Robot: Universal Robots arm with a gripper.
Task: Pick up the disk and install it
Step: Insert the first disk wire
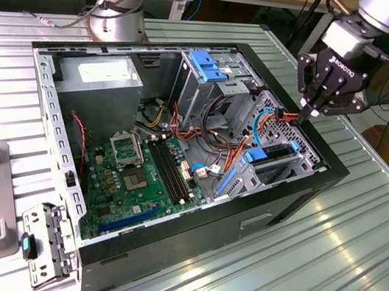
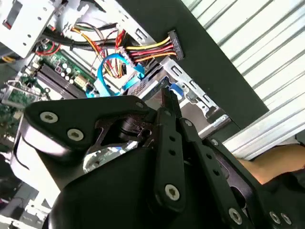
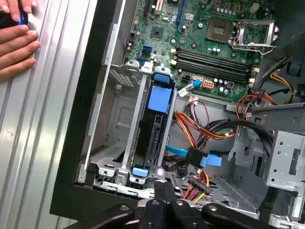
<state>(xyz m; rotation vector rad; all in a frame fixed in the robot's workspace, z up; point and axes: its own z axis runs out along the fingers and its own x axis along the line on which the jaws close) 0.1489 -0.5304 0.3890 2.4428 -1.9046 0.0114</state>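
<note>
- I see my gripper [image 1: 305,116] pinched together and empty, hovering just above the drive cage [image 3: 119,129].
- The disk [image 3: 156,119] sits slotted in that cage, blue tabs at both ends.

Count's in: 1 open PC case [image 1: 203,225], 1 disk [image 3: 155,125], 1 mobo [image 1: 136,184] w/ 1 CPU socket [image 1: 128,151] & 4 RAM slots [image 3: 212,59], 1 PSU [image 1: 105,75], 1 pale-blue latch plate [image 1: 208,65], 1 tool [image 1: 306,116], 2 human hands [image 3: 16,45], 1 loose metal bracket [image 1: 46,248].
</note>
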